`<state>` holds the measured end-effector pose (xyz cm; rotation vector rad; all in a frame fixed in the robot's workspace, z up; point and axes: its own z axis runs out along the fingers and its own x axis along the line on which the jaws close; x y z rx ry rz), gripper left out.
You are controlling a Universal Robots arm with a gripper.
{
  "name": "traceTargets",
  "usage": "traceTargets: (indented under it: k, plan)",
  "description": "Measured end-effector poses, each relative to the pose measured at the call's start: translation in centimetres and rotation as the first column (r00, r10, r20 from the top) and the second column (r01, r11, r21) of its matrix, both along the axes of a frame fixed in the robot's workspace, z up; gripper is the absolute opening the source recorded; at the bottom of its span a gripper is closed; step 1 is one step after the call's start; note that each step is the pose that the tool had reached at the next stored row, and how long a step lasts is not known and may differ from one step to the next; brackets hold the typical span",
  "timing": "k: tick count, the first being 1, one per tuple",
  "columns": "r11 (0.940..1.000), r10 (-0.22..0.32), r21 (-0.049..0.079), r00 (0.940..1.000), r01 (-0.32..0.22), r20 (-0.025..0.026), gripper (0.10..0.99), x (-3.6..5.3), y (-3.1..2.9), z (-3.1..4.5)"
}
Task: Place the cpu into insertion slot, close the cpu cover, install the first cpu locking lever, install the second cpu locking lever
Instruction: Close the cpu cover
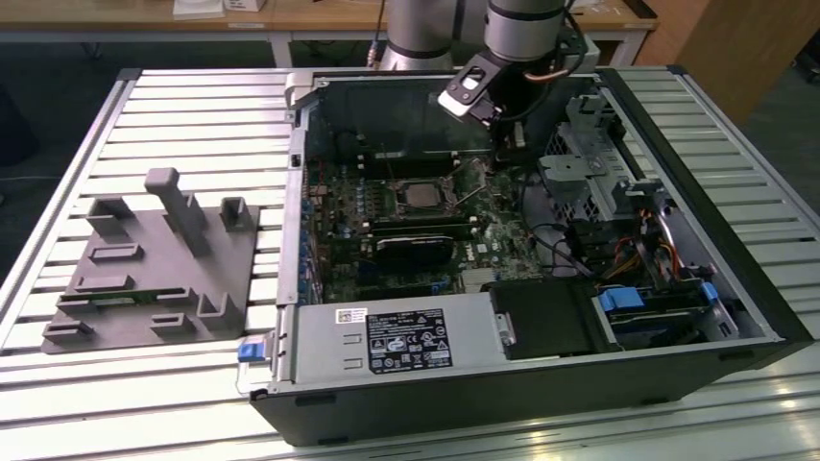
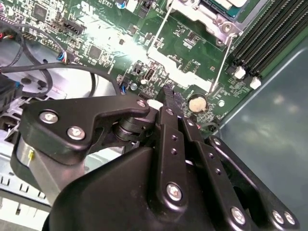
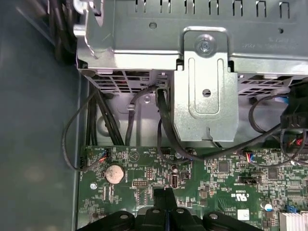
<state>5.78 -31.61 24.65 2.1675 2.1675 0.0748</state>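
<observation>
The cpu (image 1: 418,196) shows its dull grey top inside the insertion slot (image 1: 388,196) in the middle of the green board. The silver cpu cover (image 2: 211,15) frames it. Two thin silver locking levers (image 2: 159,26) (image 2: 220,65) stick up free beside the socket. My gripper (image 1: 506,146) hangs over the board behind the socket and toward the exterior view's right, near a coin battery (image 2: 197,102). Its black fingertips (image 3: 166,195) press together with nothing between them. In the second wrist view the gripper (image 2: 168,95) tapers to one dark tip just above the board.
The open computer case (image 1: 298,317) lies on a slatted table. A metal drive cage (image 3: 207,82) with cables stands close by the gripper. Black memory slots (image 2: 269,43) run beside the socket. A grey fixture plate (image 1: 154,259) lies at the exterior view's left.
</observation>
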Motion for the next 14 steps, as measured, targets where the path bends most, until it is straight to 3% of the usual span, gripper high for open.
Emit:
traceTargets:
  k: [7, 11, 12, 13, 14]
  plan:
    - [1.0000, 0.000, 0.000, 1.0000, 0.000, -0.0037, 0.106, 0.22, 0.00, -1.05]
    - [1.0000, 0.000, 0.000, 1.0000, 0.000, -0.0038, 0.106, 0.23, 0.00, -1.05]
    - [1.0000, 0.000, 0.000, 1.0000, 0.000, -0.0059, 0.106, 0.24, 0.00, -1.05]
    - [1.0000, 0.000, 0.000, 0.9999, 0.000, -0.0170, 0.106, 0.25, 0.00, -1.07]
    - [1.0000, 0.000, 0.000, 0.9995, 0.000, -0.0319, 0.106, 0.25, 0.01, -1.09]
